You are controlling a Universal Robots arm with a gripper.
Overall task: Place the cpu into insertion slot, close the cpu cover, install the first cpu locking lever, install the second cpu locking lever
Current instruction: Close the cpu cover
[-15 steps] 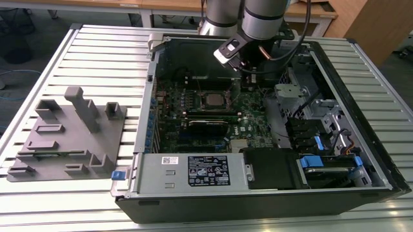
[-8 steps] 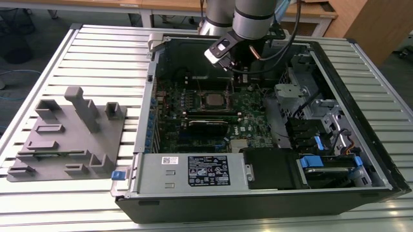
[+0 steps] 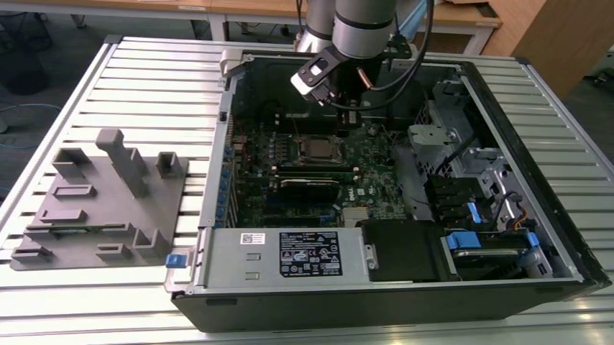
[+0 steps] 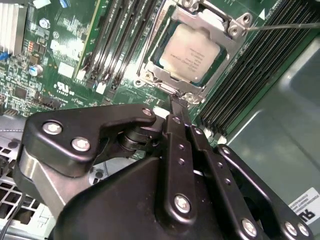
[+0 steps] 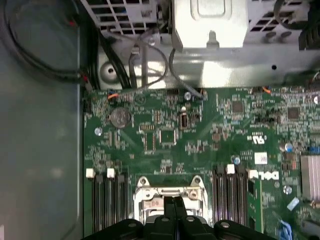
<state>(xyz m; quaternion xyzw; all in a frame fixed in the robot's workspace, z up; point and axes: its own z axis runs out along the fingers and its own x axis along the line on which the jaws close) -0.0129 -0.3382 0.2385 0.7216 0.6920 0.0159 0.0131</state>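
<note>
In the exterior view an open computer case [image 3: 537, 237] lies on a slatted bench [image 3: 144, 79], with a grey moulded fixture [image 3: 96, 201] beside it on the exterior view's left. The arm [image 3: 363, 21] reaches down into the case, and the gripper [image 3: 347, 111] hangs just above the green circuit board [image 3: 374, 154], close to the insertion slot [image 3: 317, 149] near the board's middle. A grey power-supply box [image 3: 287, 255] sits along the case's near edge. In the second wrist view the cpu [image 4: 190, 52] lies flat in the slot, its pale face showing through the window of the cpu cover [image 4: 159, 75], which is down around it. The gripper [image 4: 179, 102] has its jaws pressed together with no gap between them, tips at the cover's edge; they hold nothing. A thin metal rod [image 4: 285, 26] runs off from the socket's corner, and long black card slots [image 4: 120, 35] flank it. In the first wrist view the gripper [image 5: 173, 201] is over the insertion slot [image 5: 145, 192], jaws together, and a coin battery [image 5: 120, 117] sits farther up the board.
</note>
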